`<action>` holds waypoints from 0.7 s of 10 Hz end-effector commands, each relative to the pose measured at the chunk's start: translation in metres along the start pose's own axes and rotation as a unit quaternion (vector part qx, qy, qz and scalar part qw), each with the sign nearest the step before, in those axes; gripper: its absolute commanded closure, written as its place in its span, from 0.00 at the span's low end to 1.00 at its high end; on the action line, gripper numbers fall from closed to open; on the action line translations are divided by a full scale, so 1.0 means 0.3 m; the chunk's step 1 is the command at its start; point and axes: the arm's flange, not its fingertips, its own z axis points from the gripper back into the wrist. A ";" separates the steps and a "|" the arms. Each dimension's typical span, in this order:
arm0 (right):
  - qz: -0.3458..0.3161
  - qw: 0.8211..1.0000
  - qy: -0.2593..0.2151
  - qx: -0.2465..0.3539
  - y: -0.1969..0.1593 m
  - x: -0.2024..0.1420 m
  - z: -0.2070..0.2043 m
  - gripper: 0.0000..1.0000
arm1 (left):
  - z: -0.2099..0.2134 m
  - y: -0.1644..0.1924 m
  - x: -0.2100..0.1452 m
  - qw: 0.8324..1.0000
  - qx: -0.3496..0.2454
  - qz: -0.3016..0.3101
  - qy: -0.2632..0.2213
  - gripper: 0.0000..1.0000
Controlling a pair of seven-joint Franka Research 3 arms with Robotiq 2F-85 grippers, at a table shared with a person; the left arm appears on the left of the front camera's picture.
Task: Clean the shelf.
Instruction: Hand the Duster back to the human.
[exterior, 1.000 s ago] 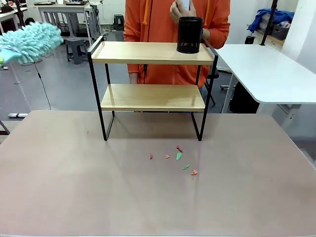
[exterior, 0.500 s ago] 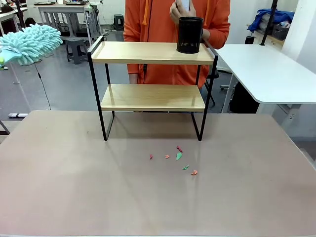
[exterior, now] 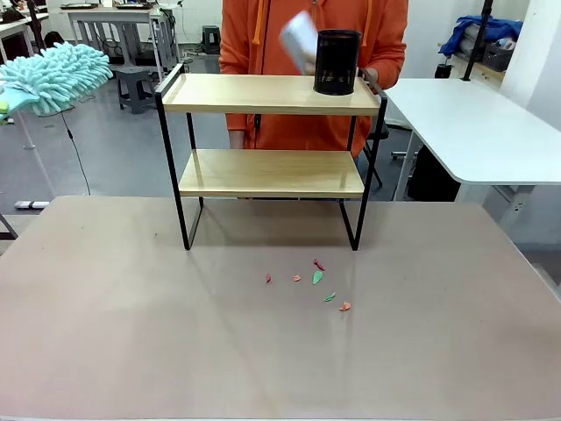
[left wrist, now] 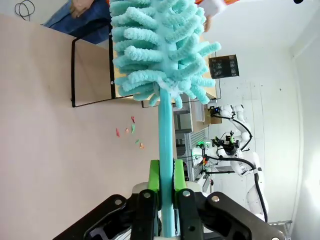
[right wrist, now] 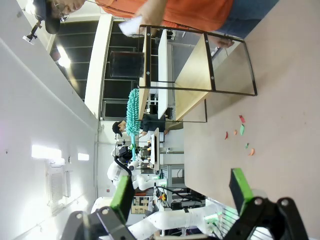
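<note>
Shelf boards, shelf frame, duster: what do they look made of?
Shelf boards: light wood or wood-look laminate, matte; pale tan with faint grain.
Shelf frame: looks like thin metal, painted black; slim straight bars.
Duster: teal chenille-like microfibre fingers on a smooth teal handle, probably plastic.

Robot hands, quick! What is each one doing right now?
Left hand: closed, holding the handle of the fluffy teal duster.
Right hand: open, holding nothing.
</note>
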 end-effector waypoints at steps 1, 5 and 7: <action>0.000 1.000 0.000 0.000 0.000 0.000 0.000 0.00 | 0.000 0.000 0.000 1.000 0.000 0.000 0.000 0.88; 0.179 0.975 0.058 0.117 0.420 0.025 -0.155 0.00 | -0.036 -0.363 -0.063 0.963 -0.172 -0.205 0.038 0.88; 0.225 0.940 0.164 0.198 0.527 -0.132 -0.365 0.00 | -0.129 -0.453 -0.152 0.906 -0.230 -0.258 0.245 0.88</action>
